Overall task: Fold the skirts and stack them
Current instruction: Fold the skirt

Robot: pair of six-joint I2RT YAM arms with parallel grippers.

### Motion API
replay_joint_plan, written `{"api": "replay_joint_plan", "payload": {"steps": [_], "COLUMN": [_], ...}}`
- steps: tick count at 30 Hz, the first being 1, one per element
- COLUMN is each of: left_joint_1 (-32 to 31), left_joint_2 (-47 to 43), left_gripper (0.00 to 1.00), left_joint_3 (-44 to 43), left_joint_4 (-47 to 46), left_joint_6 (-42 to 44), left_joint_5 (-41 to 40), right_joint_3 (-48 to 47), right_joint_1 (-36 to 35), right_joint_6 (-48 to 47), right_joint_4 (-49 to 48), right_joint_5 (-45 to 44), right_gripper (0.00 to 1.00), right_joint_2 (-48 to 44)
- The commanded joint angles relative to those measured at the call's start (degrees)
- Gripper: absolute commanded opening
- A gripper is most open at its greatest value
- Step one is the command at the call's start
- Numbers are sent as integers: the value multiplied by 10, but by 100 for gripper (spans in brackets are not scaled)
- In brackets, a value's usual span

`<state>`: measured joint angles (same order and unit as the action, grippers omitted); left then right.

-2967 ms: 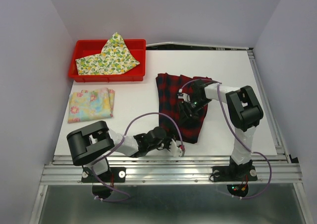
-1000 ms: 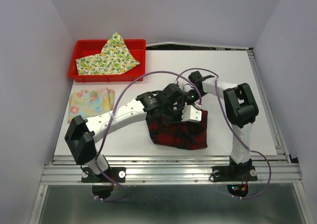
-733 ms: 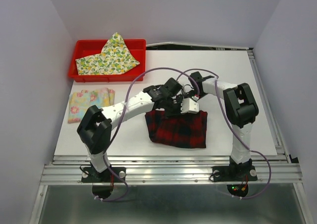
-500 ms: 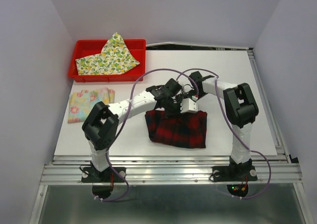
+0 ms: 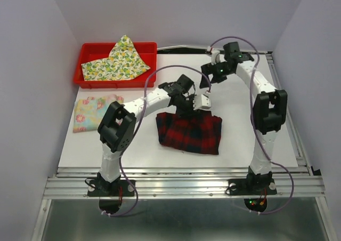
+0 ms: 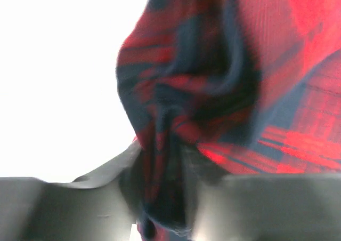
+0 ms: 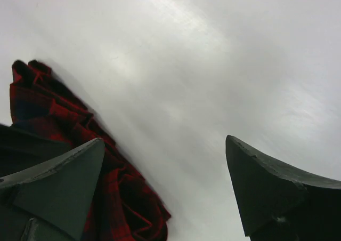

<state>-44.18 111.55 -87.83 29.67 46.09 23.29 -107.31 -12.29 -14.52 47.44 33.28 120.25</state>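
The right gripper (image 7: 164,145) has let go and pulled back to the far side, fingers wide apart and empty. The plaid skirt (image 5: 189,134) now lies folded in the middle of the table (image 5: 250,123). Its far edge is bunched between the left gripper's (image 6: 162,198) fingers, though I cannot tell whether they still pinch it.

Left arm (image 5: 149,99) crosses mid-table above plaid skirt (image 5: 186,137) — bare table (image 5: 170,59) beside red tray (image 5: 106,83).

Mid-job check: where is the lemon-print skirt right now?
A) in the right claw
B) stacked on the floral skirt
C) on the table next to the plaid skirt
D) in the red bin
D: the lemon-print skirt lies in the red bin, with one corner poking up over its back rim.
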Motion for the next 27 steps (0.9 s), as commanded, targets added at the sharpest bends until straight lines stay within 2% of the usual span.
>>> {"api": "replay_joint_plan", "payload": {"steps": [1,3,4,5,8,9,10,11,12,13,14,16,19,22,27], "left_joint_1": [52,69,78,98,130,133,134,135,135,135,135,134,133,133,136], "left_joint_2": [11,4,-4,-16,-96,-114,-130,-145,-170,-182,-190,-205,-205,-191,-129], "left_gripper": [52,65,66,68,68,67,66,65,62,62,59,57,56,54,53], "left_joint_3": [-108,-138,-159,-162,-127,-111,-90,-45,8,8,63,136,205,231,237], "left_joint_4": [49,69,69,63,4,-9,-20,-34,-68,-87,-109,-168,-245,-307,-366], "left_joint_6": [-14,-50,-66,-91,-185,-204,-236,-254,-307,-308,-366,-418,-499,-540,-581], "left_joint_5": [25,45,54,76,119,130,140,159,172,180,200,226,248,251,236], "right_joint_3": [-78,-69,-56,-37,73,102,158,185,228,228,262,292,356,404,420], "right_joint_1": [76,83,83,83,75,67,56,43,15,-2,-17,-54,-75,-84,-70], "right_joint_6": [19,9,7,10,16,13,13,10,15,17,20,20,28,63,100], "right_joint_4": [50,82,91,99,106,108,108,108,108,105,97,92,68,-3,-111], "right_joint_5": [8,23,47,66,158,172,193,202,218,224,230,235,226,216,145], "right_gripper": [98,92,88,74,54,51,49,47,46,46,45,44,41,41,41], "right_joint_2": [-30,-63,-108,-133,-227,-248,-267,-303,-318,-332,-352,-363,-360,-344,-255]}}
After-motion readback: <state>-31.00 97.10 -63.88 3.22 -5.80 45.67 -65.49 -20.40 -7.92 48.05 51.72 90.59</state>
